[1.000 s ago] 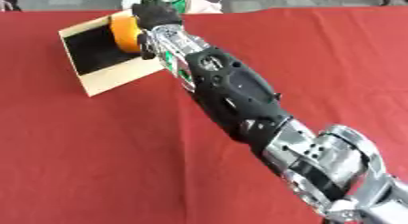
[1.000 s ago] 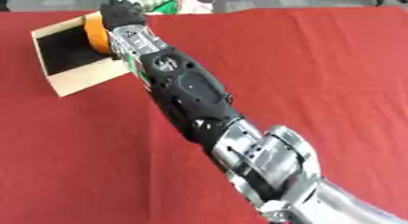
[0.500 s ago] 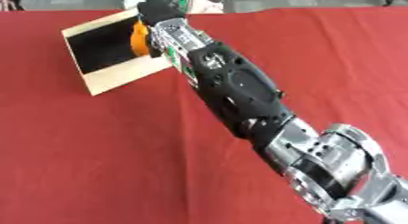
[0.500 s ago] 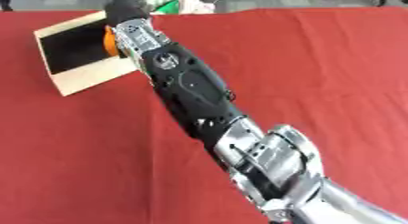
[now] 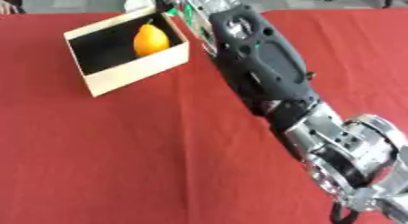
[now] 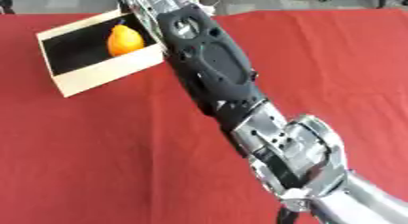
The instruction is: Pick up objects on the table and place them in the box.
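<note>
The red tablecloth (image 5: 119,150) covered the whole work surface, and there was one of it. Across it from the lower right ran the robot's right arm (image 5: 263,77), a single black and silver limb reaching up toward the far edge. Its hand passed out of the top of both views beside the box, so whether the fingers were straight or curled could not be told. The left hand appeared in neither view.

One box (image 5: 135,70) stood on the cloth at the far left, pale cardboard outside with a dark lining, its open top tilted toward the camera. The forearm passed just beside its right-hand corner.

Inside the box lay one fruit, an orange-yellow pear-shaped fruit (image 5: 150,38), resting near the inner wall at the front right with its narrow end pointing up. It touched nothing but the box.

It would probably handle as a light, rigid piece, smooth-skinned and inclined to roll or slip off a pinch at its taper. The sensible place to take it would be around the broad belly, fingers on one side and thumb opposite.

No other loose object showed on the cloth in these views, though the arm hid a strip of it.
</note>
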Motion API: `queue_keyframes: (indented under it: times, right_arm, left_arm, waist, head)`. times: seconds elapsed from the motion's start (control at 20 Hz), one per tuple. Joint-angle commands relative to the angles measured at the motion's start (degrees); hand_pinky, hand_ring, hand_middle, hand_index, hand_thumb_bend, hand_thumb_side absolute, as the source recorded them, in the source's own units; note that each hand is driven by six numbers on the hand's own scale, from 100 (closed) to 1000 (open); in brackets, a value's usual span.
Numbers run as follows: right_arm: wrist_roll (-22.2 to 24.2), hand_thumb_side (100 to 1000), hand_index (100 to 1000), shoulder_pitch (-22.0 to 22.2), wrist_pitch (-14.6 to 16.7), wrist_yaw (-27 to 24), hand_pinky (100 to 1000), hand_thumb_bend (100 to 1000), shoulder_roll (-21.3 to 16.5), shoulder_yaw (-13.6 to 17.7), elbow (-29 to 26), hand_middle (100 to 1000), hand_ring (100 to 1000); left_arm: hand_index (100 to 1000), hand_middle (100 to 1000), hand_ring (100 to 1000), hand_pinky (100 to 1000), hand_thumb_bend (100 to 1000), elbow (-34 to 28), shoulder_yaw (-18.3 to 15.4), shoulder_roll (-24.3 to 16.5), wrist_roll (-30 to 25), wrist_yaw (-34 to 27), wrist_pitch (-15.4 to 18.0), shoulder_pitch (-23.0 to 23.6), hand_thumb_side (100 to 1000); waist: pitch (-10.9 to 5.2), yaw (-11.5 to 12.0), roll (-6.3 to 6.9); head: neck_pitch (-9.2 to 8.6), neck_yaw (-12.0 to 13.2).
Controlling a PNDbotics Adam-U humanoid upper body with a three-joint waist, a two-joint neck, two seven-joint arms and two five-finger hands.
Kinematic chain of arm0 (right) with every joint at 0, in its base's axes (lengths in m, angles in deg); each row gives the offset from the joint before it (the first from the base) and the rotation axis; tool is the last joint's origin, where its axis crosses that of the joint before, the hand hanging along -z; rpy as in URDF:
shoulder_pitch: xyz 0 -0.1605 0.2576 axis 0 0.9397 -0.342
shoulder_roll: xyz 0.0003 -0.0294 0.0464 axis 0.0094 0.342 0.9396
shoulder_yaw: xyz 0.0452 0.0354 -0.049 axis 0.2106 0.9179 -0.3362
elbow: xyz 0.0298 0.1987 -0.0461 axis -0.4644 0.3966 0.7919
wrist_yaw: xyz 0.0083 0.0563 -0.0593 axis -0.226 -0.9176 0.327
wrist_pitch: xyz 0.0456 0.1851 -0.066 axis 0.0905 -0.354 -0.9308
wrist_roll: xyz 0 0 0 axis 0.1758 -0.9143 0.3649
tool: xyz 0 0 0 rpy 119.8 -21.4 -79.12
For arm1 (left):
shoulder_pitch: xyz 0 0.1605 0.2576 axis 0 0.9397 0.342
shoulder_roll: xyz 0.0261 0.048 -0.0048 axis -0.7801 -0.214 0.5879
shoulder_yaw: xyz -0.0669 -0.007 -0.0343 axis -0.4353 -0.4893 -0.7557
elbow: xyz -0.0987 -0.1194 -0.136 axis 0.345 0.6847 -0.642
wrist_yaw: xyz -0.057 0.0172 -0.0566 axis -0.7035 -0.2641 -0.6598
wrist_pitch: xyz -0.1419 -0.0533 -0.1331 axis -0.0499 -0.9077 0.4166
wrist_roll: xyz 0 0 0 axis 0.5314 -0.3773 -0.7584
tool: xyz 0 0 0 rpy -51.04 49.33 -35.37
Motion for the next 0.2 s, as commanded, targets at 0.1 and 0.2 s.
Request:
queue_keyframes:
  times: [0.1,0.2]
  right_arm:
    - [3.94,100,889,-0.52,1.16,-6.78,894,100,-7.46,-3.25,-8.96,799,894]
    - [6.27,100,888,0.80,1.72,-10.36,894,100,-11.01,-5.06,-13.19,800,894]
  left_arm:
    - [771,606,544,453,280,-0.97,-0.45,-1.59,0.22,0.27,-0.09,0.07,626]
    - [771,606,544,453,280,-0.97,-0.53,-1.77,0.33,0.35,-0.08,0.24,626]
  waist:
    - [-1.59,-0.50,0.34]
    - [-1.62,-0.89,0.35]
  head:
    - [0.92,1.35]
    - [1.17,2.09]
